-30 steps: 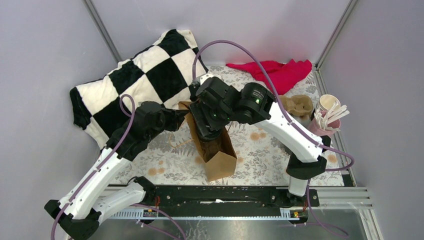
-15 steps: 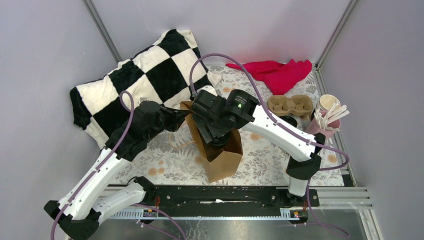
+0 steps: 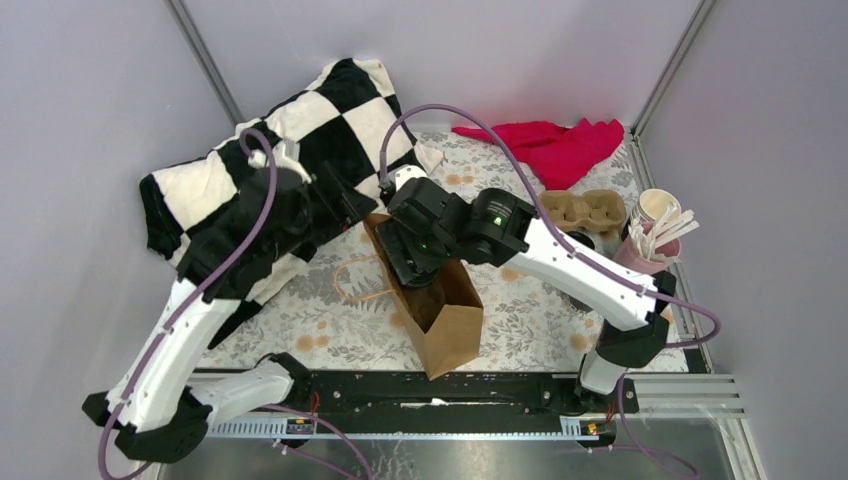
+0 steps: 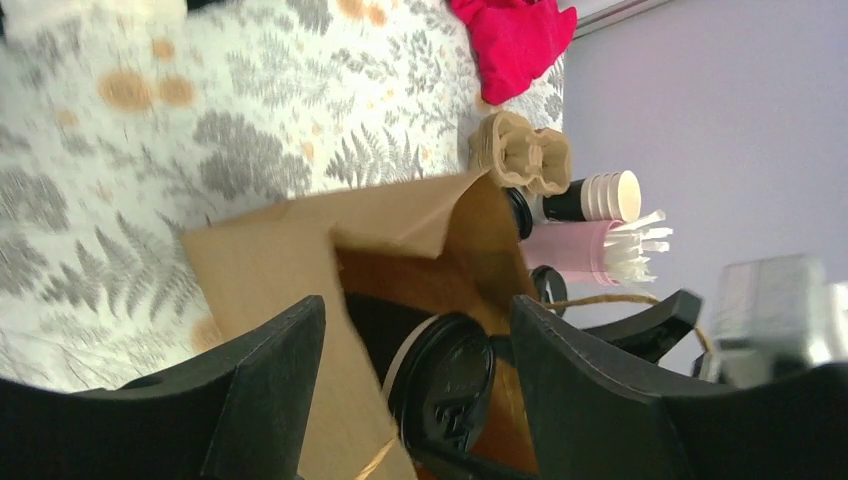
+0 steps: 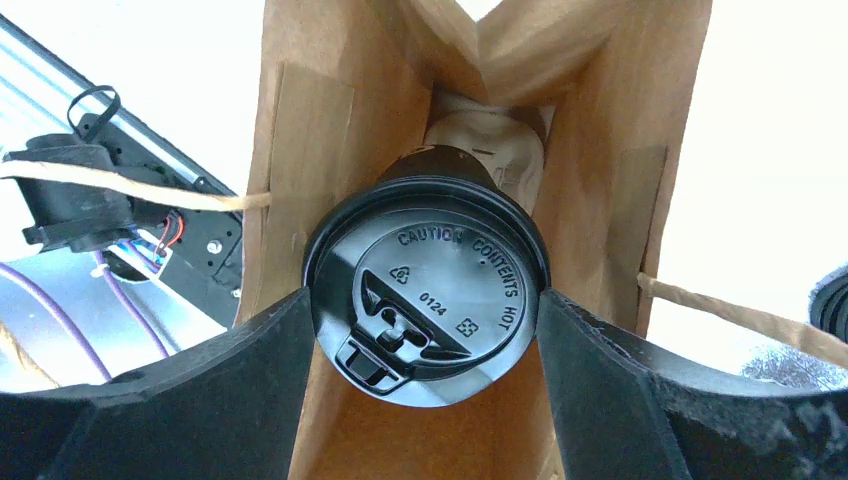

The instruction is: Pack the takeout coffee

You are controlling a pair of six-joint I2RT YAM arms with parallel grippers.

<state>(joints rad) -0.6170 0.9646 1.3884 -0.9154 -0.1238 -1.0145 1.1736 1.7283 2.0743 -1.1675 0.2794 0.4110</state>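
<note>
Overhead wide, both wrists close above paper bag [image 3: 452, 312]

Black coffee cup [image 5: 430, 290], brown bag [image 3: 452, 322], black-white checked pillow [image 3: 310, 125].

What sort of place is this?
Likely a robot test cell staged for café packing: bare grey walls, a coffee cup in a brown paper bag, and a cardboard cup carrier nearby.

Right hand [image 3: 418, 268] sits in the open mouth of the brown paper bag [image 3: 452, 325], fingertips hidden. Left hand [image 3: 352, 203] is just to its left, near the bag's far corner. Checkered pillow [image 3: 270, 150] lies behind the left hand. Cup carrier [image 3: 585, 208] and red cloth [image 3: 555, 145] are out to the right hand's right.
</note>
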